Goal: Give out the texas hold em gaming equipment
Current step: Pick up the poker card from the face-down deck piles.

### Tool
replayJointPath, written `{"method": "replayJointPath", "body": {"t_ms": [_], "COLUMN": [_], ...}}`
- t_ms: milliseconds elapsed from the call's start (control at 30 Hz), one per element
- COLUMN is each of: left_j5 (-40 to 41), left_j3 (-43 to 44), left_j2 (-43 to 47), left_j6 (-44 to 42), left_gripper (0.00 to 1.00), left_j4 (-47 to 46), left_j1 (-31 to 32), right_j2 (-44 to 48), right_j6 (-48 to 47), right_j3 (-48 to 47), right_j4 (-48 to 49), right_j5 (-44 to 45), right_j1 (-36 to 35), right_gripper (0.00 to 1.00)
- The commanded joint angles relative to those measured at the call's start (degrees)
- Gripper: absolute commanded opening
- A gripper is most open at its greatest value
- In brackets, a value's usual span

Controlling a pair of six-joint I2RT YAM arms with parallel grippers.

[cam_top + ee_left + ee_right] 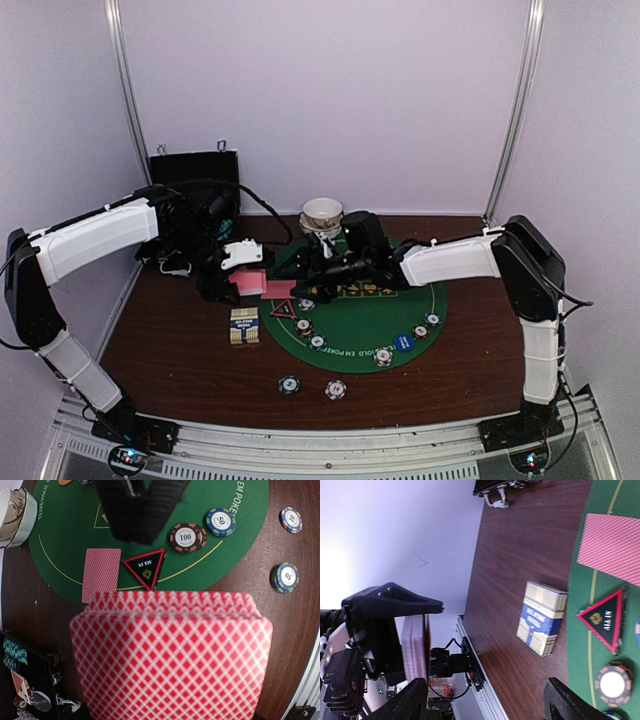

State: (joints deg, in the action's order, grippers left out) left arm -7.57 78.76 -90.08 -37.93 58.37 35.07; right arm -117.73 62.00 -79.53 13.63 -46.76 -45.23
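L end effector: clenched on card deck, pink backs twd its wrist cam. Deck is held on edge above the table, off the green mat. Seen edge-on from the R wrist.

R end effector: released, fingers spread wide, nothing btwn them. It hangs over the mat's near-left rim, close to the L end effector.

Rel. to R end effector:
- single card face down at mat rim, just ahead of the tips, not touching.
- triangle marker flat on mat, right beside that card, red rim, black centre.
- brown chip on mat next to marker; teal chip just beyond it.
- blue-and-tan box on bare table, off the mat, beside marker.

Rel. to L end effector:
- card and marker lie just past the deck's top edge.
- 2 chips on bare table to one side.
- white bowls well beyond; black case behind it.
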Motion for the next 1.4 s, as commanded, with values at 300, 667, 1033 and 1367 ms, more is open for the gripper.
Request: {"method": "replayJointPath", "body": {"t_ms": [300, 667, 1033, 1367], "left_j5": [-1.7, -2.4, -2.8, -2.8], "left_j3": [3.7, 4.3, 5.0, 5.3], "left_j2": [-1.2, -1.4, -2.0, -2.5], "left_j6": [1.4, 1.9, 1.7, 1.8], "left_gripper": [0.05, 0.04, 0.05, 0.33], "left_j4": [0.6, 0.7, 0.8, 0.7], "left_j1": [-0.4, -0.4, -0.4, -0.4], "right_j2": [-1.4, -4.8, -11.9, -14.3], "right_j6": [11.9, 12.1, 20.9, 25.8], "right_j3": [1.3, -4.6, -13.0, -14.7], "right_j4": [21.2, 19.4, 26.4, 30.1], "right_j5": [-2.9, -6.1, -8.3, -9.2], "right_j1": [-3.2, -4.8, -6.1, -6.4], "right_gripper": [0.81, 0.74, 0.53, 0.28]}}
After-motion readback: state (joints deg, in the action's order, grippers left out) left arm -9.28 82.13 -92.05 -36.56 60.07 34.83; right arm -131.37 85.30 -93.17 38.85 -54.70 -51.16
